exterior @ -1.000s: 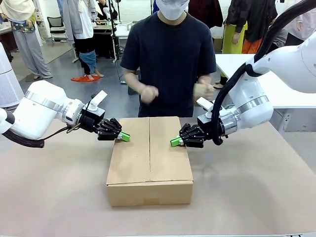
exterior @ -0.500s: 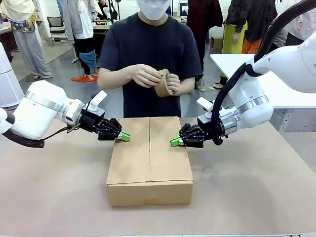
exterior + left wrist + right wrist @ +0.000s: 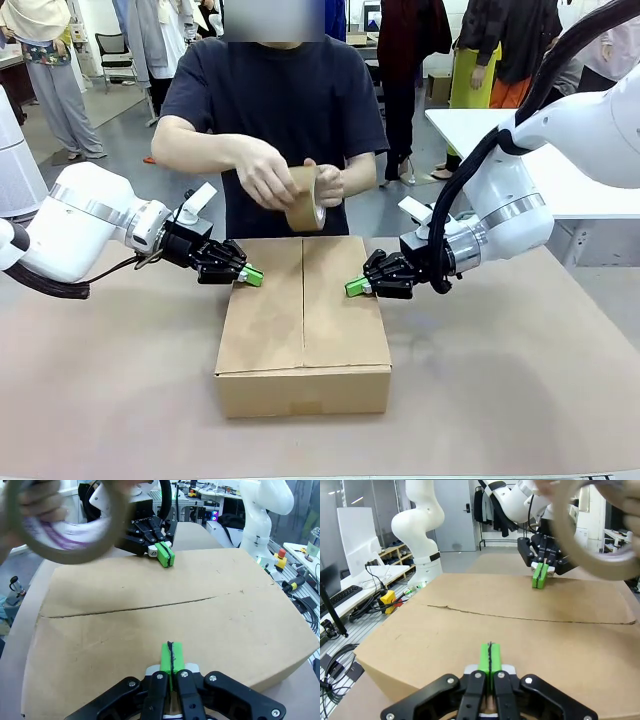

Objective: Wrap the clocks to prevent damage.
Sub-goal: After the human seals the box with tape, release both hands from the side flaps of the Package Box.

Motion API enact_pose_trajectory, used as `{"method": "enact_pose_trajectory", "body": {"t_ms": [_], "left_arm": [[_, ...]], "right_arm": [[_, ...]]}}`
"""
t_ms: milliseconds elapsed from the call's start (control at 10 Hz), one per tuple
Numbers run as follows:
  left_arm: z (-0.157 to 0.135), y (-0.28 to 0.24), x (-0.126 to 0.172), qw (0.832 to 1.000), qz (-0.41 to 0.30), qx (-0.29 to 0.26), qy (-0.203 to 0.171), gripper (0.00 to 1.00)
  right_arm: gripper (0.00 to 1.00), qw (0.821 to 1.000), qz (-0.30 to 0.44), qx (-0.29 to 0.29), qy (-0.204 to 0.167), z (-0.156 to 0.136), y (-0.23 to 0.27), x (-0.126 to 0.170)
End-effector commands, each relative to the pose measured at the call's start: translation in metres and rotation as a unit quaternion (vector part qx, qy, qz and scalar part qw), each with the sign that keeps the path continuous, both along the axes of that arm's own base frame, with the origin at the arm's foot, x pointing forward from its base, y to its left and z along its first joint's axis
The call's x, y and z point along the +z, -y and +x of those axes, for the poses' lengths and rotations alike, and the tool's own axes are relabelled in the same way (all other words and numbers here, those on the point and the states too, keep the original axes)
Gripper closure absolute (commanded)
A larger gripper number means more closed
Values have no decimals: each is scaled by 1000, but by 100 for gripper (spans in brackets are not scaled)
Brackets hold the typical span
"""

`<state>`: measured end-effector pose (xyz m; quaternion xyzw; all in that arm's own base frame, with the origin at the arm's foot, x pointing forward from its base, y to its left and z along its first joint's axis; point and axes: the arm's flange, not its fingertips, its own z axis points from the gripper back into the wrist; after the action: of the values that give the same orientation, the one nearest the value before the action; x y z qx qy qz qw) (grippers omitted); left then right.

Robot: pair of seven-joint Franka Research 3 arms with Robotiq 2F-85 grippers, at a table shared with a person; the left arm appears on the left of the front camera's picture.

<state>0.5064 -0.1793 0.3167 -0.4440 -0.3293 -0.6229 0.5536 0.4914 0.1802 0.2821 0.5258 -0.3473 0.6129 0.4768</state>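
While the left hand (image 3: 252, 276) and right hand (image 3: 354, 287), both closed, rest on the box (image 3: 303, 320), the person (image 3: 270, 110) has lowered a tape roll (image 3: 305, 200) toward its far seam: sealing likely follows.

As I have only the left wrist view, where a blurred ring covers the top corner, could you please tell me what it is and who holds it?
Observer: It is a roll of brown tape, held in both hands by a person standing at the table's far side.
Operator: Where is it relative to the box?
Observer: Raised over or just beyond the far end of the cardboard box, in line with its centre seam.
Operator: Does the box sit flat?
Observer: Yes, flat on the brown table.
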Motion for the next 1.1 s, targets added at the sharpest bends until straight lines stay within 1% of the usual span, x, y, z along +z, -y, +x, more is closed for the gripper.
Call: {"method": "enact_pose_trajectory", "body": {"t_ms": [0, 1000], "left_arm": [[2, 1, -4, 1000, 2, 1, -2, 100], [2, 1, -4, 1000, 2, 1, -2, 100]], "right_arm": [[99, 1000, -3, -2, -1, 0, -1, -3], [99, 1000, -3, -2, -1, 0, -1, -3]]}}
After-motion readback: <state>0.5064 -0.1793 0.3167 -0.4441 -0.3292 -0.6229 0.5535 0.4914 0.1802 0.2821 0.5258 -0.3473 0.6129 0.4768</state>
